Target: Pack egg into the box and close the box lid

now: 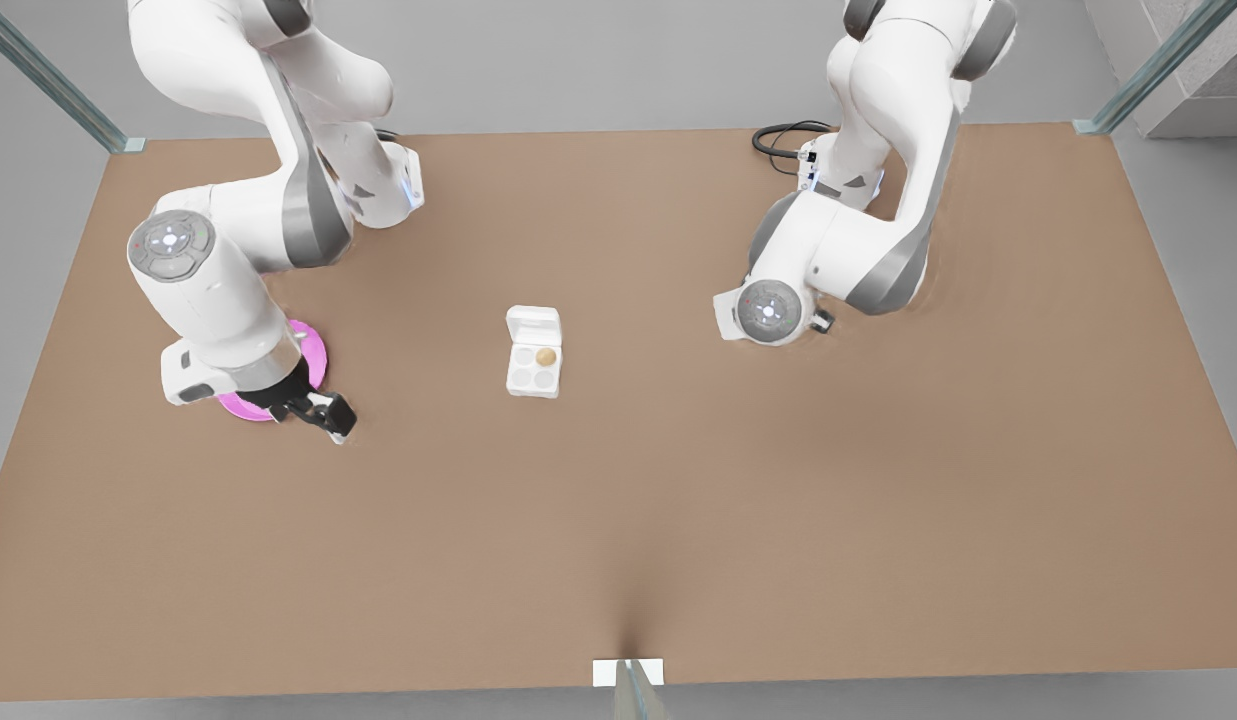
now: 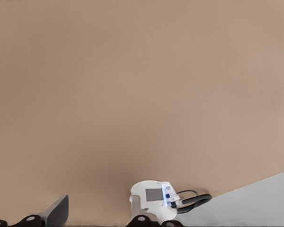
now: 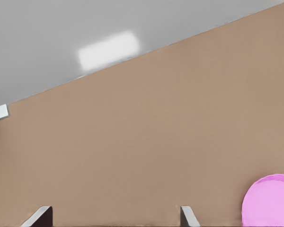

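The white box [image 1: 534, 378] lies mid-table with its box lid [image 1: 534, 326] open flat behind the cups. The tan egg [image 1: 546, 356] sits in the back cup on the front view's right. My right gripper [image 1: 328, 415] hangs low at the front view's left, well apart from the box, beside the pink dish. Its fingertips [image 3: 41, 215] stand wide apart with nothing between them, so the right gripper [image 3: 114, 213] is open. My left gripper [image 1: 823, 321] is tucked under its arm at the front view's right. In the left wrist view the left gripper [image 2: 102, 215] looks open and empty over bare table.
A round pink dish [image 1: 316, 358] [image 3: 270, 201] lies partly under the right arm. An arm base with a black cable [image 2: 154, 196] stands near the table's far edge. Brown tabletop [image 1: 678, 500] stretches around the box, and a white marker [image 1: 628, 672] sits at the near edge.
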Tool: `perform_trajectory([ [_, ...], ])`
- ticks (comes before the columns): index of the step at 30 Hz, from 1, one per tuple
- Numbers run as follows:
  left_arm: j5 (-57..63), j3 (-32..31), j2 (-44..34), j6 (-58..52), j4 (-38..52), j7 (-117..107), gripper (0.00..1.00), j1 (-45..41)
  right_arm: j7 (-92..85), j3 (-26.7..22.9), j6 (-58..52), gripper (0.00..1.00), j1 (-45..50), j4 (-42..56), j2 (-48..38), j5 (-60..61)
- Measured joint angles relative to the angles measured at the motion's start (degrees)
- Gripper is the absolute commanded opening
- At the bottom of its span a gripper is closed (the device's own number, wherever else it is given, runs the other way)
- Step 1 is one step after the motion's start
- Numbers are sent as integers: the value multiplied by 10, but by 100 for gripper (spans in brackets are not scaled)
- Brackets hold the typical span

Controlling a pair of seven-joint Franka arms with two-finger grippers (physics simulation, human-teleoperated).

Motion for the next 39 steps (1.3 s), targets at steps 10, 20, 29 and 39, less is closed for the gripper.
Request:
perform_trajectory([
  [10, -181, 1, 98, 155, -32, -243, 21, -252, -143, -24, -154, 100, -7, 60, 7, 27],
  [20, -208, -4, 175, 470, -36, -427, 21, -257, -224, -25, -174, 100, -4, 63, 9, 29],
  [29, -204, -3, 205, 571, -34, -529, 21, -279, -267, -24, -179, 100, -6, 62, 10, 33],
  [39, -162, 40, 192, 587, -19, -599, 21, -279, -296, -26, -185, 100, -26, 60, 10, 52],
])
